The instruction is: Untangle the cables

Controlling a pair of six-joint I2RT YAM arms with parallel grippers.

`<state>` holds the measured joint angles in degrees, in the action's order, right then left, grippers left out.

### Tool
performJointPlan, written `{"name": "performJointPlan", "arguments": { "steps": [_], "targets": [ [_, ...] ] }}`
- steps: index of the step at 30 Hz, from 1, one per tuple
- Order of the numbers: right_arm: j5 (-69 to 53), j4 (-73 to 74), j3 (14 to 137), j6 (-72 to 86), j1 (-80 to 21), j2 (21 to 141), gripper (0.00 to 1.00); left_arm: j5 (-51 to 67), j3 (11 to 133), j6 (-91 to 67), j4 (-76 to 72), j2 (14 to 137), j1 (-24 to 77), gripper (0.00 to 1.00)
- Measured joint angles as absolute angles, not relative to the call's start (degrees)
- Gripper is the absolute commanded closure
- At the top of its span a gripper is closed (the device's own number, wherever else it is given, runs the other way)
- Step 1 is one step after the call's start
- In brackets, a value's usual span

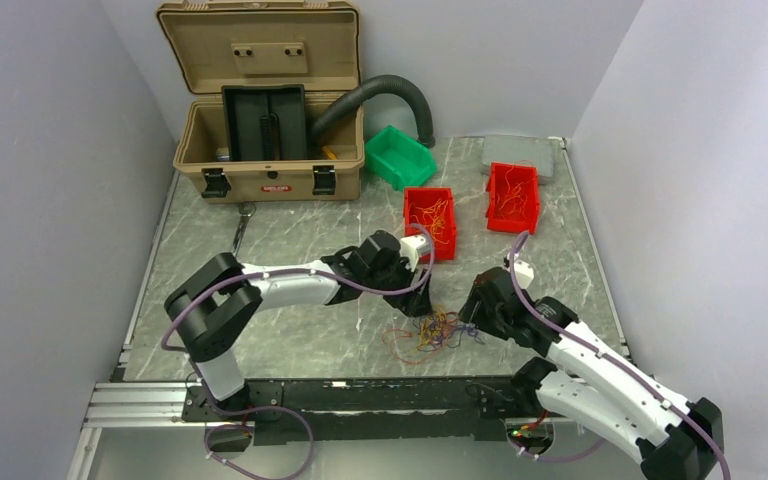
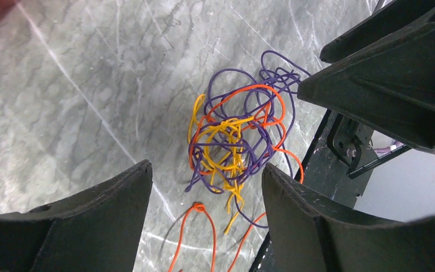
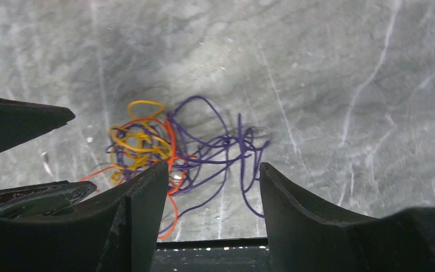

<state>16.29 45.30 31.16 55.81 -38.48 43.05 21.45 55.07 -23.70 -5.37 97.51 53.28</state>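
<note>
Table [image 1: 290, 230]: a grey marbled top, enclosed by pale walls on three sides.
Case [image 1: 260, 178]: tan, placed at the far left corner with its lid raised; a black insert is seen standing inside.
Left arm [image 1: 280, 285]: white and black, stretched from the near left across to the middle of the table.
Right arm [image 1: 600, 375]: stretched from the near right corner in toward the middle.
Hose [image 1: 385, 90]: black and corrugated, arched from inside the case down to the far edge.
Red bins [image 1: 513, 197]: two, set side by side at the far middle; thin coloured wires are seen in both, and the left one is partly covered by the left arm's wrist.
Green bin [image 1: 400, 158]: placed between the case and the red bins.
Left gripper [image 2: 205, 167]: held over the tangle; its jaws are set wide apart, and the tangle is seen on the table between the fingers.
Right gripper [image 3: 213, 165]: held just beside the tangle from the right; its jaws are likewise set apart, and contact with the wires cannot be told.
Cables [image 1: 435, 330]: purple, orange and yellow strands knotted into one loose heap on the table, near its front edge, between the two grippers; an orange loop is trailed out of the heap toward the left.
</note>
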Motion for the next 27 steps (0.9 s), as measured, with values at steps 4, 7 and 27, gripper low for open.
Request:
{"name": "performJointPlan", "arguments": {
  "steps": [4,7,27],
  "targets": [
    [16.8,46.0,29.0,59.3,-38.5,45.0,0.41,22.9,56.3,-23.9,-5.8,101.1,54.0,0.27],
    [16.7,45.9,26.9,60.7,-38.5,46.5,0.47,24.1,57.2,-24.6,-5.8,103.4,54.4,0.27],
    [23.4,48.1,30.6,63.0,-38.4,44.5,1.0,22.2,50.9,-29.6,-10.5,98.8,50.4,1.0]
  ]
}}
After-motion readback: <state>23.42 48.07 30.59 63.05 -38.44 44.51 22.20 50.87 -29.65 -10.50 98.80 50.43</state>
